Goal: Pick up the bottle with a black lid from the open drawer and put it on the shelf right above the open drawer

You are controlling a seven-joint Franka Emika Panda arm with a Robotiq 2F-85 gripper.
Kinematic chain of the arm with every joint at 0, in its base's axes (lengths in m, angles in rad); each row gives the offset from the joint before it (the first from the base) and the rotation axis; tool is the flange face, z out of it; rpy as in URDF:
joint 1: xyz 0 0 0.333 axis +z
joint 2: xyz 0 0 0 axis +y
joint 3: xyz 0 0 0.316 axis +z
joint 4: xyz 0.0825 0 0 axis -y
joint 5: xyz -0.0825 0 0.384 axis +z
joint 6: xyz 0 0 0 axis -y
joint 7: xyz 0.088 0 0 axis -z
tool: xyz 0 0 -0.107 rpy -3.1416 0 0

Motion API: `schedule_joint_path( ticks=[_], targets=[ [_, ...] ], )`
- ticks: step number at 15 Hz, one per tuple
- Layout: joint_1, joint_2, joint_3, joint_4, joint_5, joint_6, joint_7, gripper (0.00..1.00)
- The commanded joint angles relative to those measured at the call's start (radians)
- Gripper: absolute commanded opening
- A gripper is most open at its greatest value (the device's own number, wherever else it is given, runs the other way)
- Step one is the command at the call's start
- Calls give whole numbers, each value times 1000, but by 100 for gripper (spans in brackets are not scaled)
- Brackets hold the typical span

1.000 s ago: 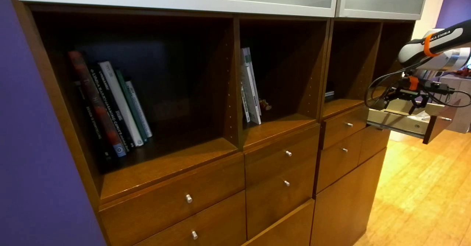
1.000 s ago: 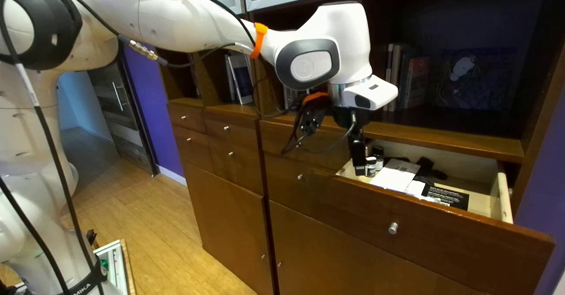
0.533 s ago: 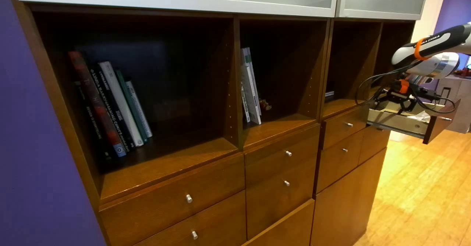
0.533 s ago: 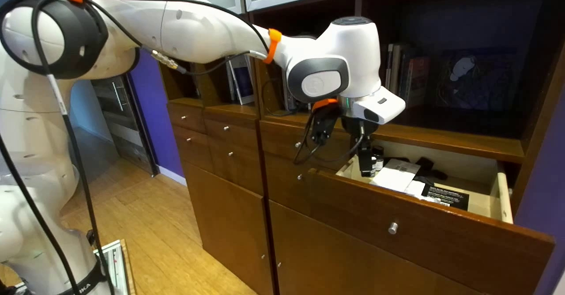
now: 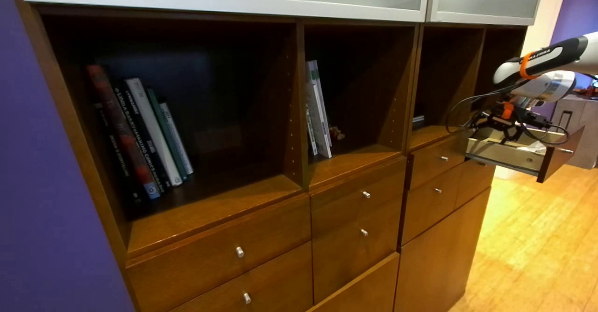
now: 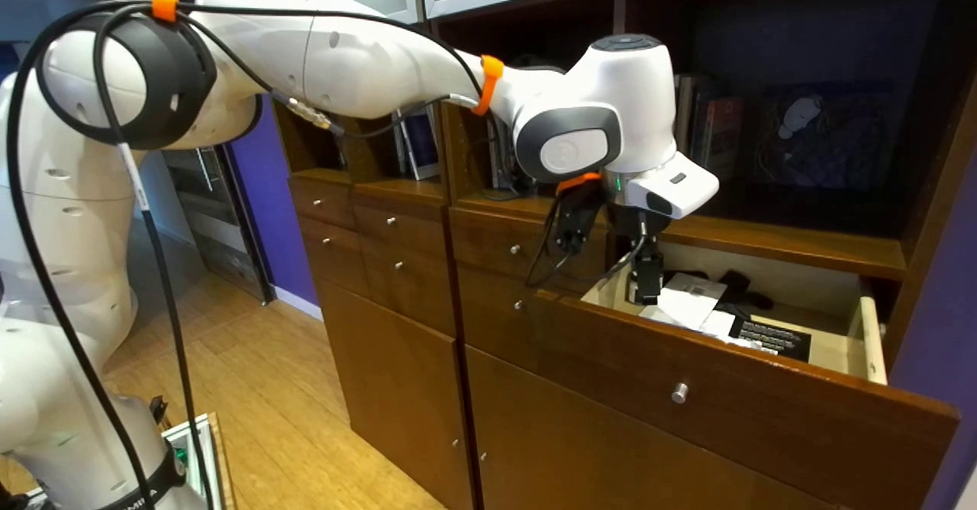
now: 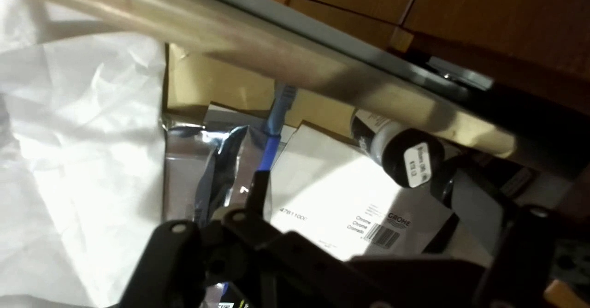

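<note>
Gaping, the gripper (image 6: pixel 647 295) is probably risking a jam: the bottle (image 7: pixel 395 147) is sitting just beside the drawer wall (image 7: pixel 276 52).

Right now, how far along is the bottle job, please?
Done: the drawer stands open. Under way: the open gripper is at it, probably lining up with the black-lidded bottle. Left: grasping that bottle, ungripped inside the drawer, and setting it on the shelf above.

This is a home or office — books (image 5: pixel 153 130), wooden cabinet (image 5: pixel 434 260), purple wall (image 5: pixel 46 186).
</note>
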Motion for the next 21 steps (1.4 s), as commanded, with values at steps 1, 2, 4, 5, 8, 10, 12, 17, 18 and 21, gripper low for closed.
schedule_joint_path(
  ticks=[1, 2, 4, 5, 8, 10, 12, 17, 18, 21],
  targets=[
    [-15, 43, 15, 48, 15, 5, 24, 100],
    [-17, 43, 17, 45, 22, 3, 24, 100],
    [-24, 42, 25, 34, 42, 0, 20, 100],
    [-27, 43, 27, 31, 48, -1, 14, 100],
    [-48, 43, 33, 21, 84, -23, -5, 100],
    [-65, 45, 38, 17, 115, -25, -23, 100],
    [-75, 47, 45, 11, 138, -34, -40, 100],
    [-98, 57, 66, -12, 193, -37, -90, 100],
    [-105, 54, 72, -17, 214, -33, -105, 100],
    [-110, 58, 71, -20, 238, -32, -125, 100]
  ],
)
